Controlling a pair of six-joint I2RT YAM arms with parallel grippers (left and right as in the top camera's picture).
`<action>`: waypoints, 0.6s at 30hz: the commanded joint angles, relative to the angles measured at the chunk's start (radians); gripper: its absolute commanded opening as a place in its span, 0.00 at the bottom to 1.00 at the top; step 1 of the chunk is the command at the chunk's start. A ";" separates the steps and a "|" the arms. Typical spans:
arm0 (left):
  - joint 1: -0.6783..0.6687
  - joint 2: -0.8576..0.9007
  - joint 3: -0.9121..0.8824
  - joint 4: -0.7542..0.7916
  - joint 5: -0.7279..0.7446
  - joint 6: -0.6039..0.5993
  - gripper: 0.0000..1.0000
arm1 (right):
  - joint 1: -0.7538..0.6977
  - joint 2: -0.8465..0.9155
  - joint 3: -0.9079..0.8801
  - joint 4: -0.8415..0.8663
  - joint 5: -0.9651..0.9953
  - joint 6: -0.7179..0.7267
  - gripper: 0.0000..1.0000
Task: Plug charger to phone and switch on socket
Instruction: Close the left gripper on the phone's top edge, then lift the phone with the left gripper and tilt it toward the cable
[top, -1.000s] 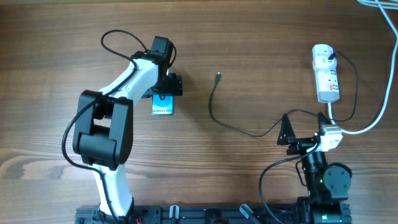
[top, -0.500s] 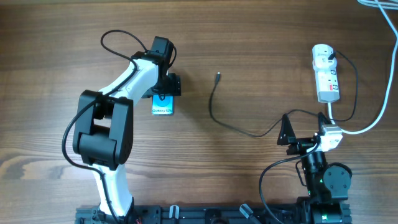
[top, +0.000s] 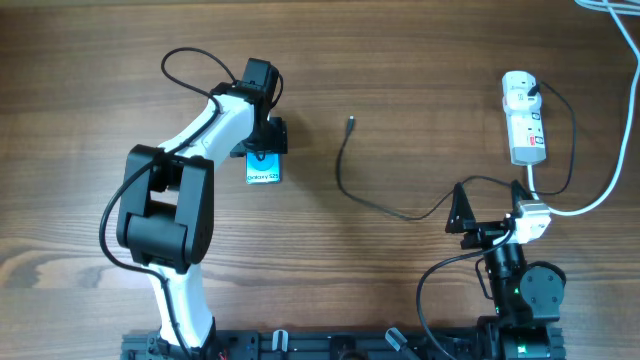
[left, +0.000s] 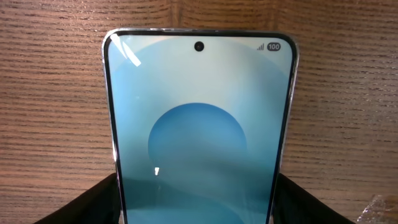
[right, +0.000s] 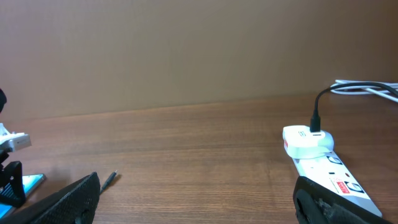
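Note:
The phone lies flat on the wooden table, with its turquoise screen up and a white text strip at its near end. It fills the left wrist view. My left gripper is at the phone's far end, and both black jaws press against the phone's long edges. The charger's connector tip lies free mid-table, and its thin black cable curves right to the white plug in the socket. My right gripper is open and empty at the near right. Its view shows the tip and the socket.
A thick white lead runs from the socket's near end out to the right and up past the table's far right corner. The black cable loops beside the socket. A white connector block sits next to the right arm's wrist.
My left gripper's jaws have narrowed slightly onto the phone's sides. The phone, cable, socket and right arm have not moved.

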 joint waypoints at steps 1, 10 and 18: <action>0.000 0.047 -0.037 0.013 0.022 0.005 0.66 | 0.004 -0.005 -0.001 0.002 0.017 0.000 1.00; 0.002 0.040 0.003 0.000 0.022 0.005 0.63 | 0.004 -0.005 -0.001 0.002 0.017 0.000 1.00; 0.002 -0.039 0.060 -0.043 0.023 0.002 0.63 | 0.004 -0.005 -0.001 0.002 0.017 0.000 1.00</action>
